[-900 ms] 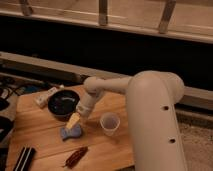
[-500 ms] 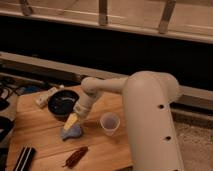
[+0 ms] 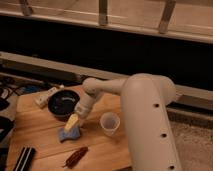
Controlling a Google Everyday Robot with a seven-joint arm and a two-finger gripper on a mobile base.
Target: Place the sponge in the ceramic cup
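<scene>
The blue sponge (image 3: 68,134) lies flat on the wooden table (image 3: 35,130), in front of the dark bowl. My gripper (image 3: 71,123) with its pale yellow tip hangs right over the sponge's upper edge, touching or nearly touching it. The white ceramic cup (image 3: 110,123) stands upright to the right of the sponge, about a cup's width away. My white arm reaches in from the right, passing above and behind the cup.
A dark round bowl (image 3: 63,103) sits behind the sponge. A white power strip (image 3: 48,94) lies at the table's back left. A reddish-brown object (image 3: 76,156) lies near the front edge, and a black item (image 3: 23,159) at the front left corner.
The gripper has come down slightly toward the sponge. The sponge has shifted slightly to the left; the cup and bowl have stayed where they were.
</scene>
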